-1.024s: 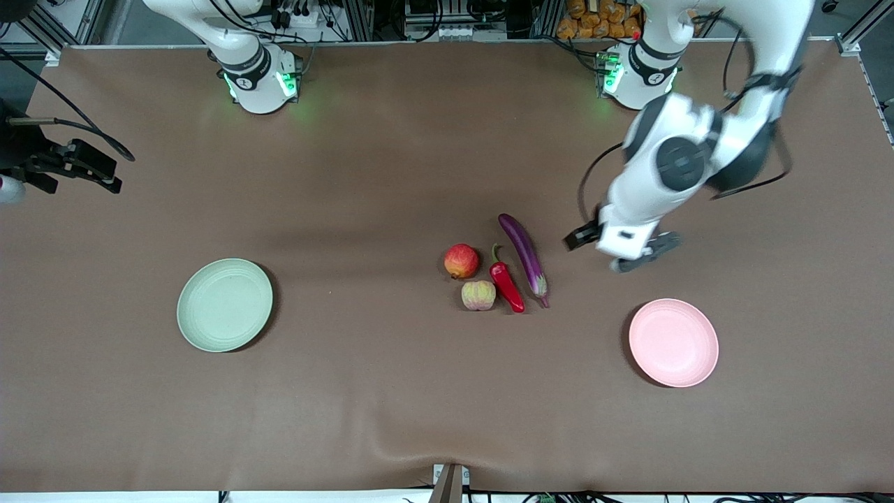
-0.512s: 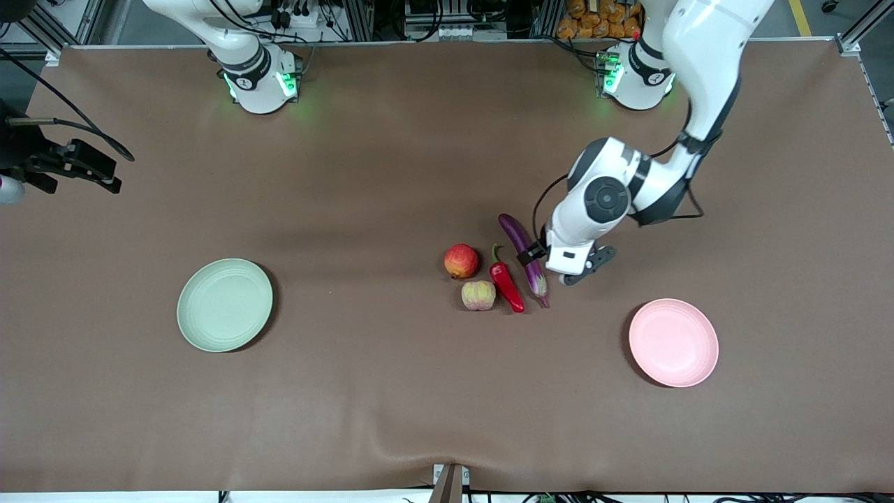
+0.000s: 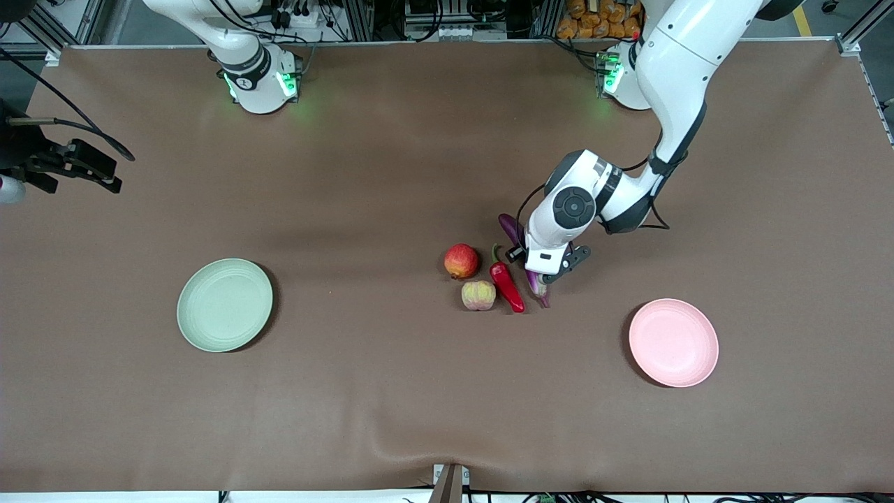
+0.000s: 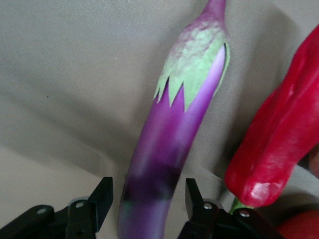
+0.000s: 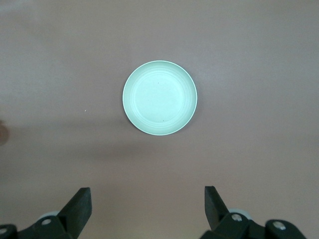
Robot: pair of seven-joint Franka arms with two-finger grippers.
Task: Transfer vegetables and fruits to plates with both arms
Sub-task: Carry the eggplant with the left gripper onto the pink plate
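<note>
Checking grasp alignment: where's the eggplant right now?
On the table, the eggplant lies beside the chili pepper, toward the left arm's end. The left tool straddles its middle, fingers either side.

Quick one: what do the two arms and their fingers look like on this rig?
Both are glossy white jointed arms with dark grey joint caps and black bands; the bases glow green. A thin black cable loops beside the left arm's wrist. Left gripper and right gripper have black fingers with small silver screws.

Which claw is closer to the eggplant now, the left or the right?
Left. The left claw straddles the eggplant; the right claw waits high above the green plate.
</note>
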